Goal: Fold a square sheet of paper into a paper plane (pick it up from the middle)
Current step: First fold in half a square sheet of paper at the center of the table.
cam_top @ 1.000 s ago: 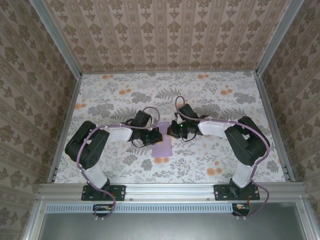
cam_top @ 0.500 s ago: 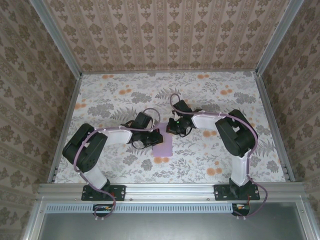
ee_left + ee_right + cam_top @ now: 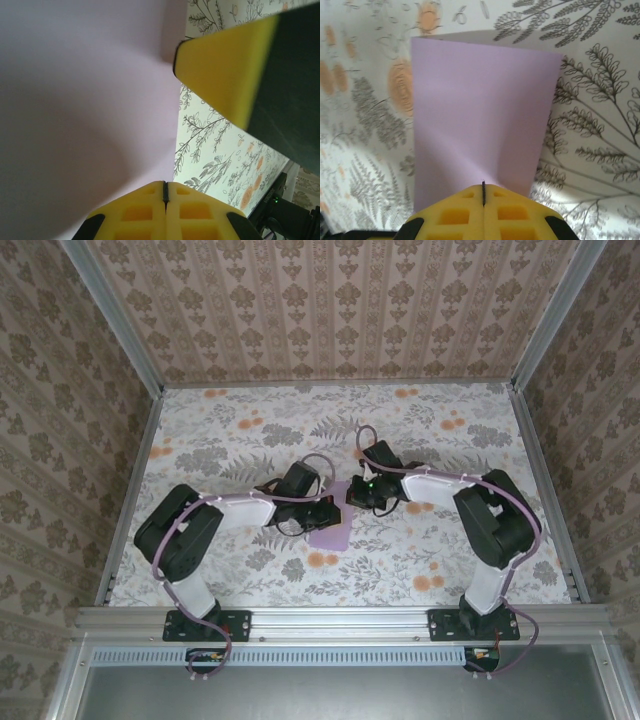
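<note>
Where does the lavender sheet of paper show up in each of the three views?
Top external: the square sheet of paper lies at the middle of the floral tabletop.
Left wrist: the sheet takes up the left half, very close.
Right wrist: the sheet spans the centre, top to bottom.
Shared landmark: the fern-and-orange-flower print beside the sheet.

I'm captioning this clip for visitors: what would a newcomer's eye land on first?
The lavender paper sheet stands out at mid-table against the busy floral tabletop. The left gripper and right gripper meet over it from either side, yellow jaws shut, each seemingly pinching an edge.
</note>
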`<state>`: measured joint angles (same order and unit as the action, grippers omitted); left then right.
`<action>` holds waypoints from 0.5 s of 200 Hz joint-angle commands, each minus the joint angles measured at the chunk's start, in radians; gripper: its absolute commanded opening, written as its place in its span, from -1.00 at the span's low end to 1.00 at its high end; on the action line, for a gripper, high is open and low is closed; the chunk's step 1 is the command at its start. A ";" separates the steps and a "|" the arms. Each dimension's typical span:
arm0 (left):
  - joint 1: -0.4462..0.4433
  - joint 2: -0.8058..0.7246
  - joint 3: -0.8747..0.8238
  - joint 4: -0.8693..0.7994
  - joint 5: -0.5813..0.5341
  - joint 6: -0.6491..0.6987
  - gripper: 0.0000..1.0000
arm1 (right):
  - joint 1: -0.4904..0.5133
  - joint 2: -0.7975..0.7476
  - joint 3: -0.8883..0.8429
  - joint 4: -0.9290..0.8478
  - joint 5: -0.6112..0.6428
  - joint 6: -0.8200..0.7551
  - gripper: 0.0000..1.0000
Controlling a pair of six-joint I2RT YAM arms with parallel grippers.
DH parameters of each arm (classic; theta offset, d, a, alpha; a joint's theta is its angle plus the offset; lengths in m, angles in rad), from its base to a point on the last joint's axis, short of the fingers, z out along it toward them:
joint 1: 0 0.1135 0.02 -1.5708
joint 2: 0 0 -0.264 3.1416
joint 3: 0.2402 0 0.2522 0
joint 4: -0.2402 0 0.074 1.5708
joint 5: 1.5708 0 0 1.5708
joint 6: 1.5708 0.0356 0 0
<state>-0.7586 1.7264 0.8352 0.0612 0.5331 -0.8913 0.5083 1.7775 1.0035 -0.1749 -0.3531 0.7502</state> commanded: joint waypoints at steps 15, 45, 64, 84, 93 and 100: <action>-0.028 0.067 0.056 0.022 0.008 -0.027 -0.97 | -0.008 -0.025 -0.053 0.034 -0.051 -0.038 -1.00; -0.035 0.091 0.058 0.033 0.002 -0.043 -1.00 | -0.010 0.008 -0.052 0.029 -0.065 -0.045 -1.00; -0.036 0.093 0.053 0.021 -0.008 -0.043 -1.00 | -0.013 0.034 -0.046 0.030 -0.070 -0.048 -1.00; -0.037 0.094 0.044 0.009 -0.024 -0.045 -1.00 | -0.014 0.052 -0.041 0.031 -0.076 -0.051 -1.00; -0.036 0.097 0.041 0.003 -0.026 -0.045 -1.00 | -0.016 0.063 -0.038 0.028 -0.076 -0.055 -1.00; -0.037 0.098 0.038 0.000 -0.028 -0.045 -1.00 | -0.017 0.067 -0.036 0.028 -0.076 -0.057 -1.00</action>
<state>-0.7902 1.8080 0.8738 0.0799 0.5224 -0.9237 0.4995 1.8179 0.9600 -0.1535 -0.4046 0.7181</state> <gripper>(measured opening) 0.053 0.057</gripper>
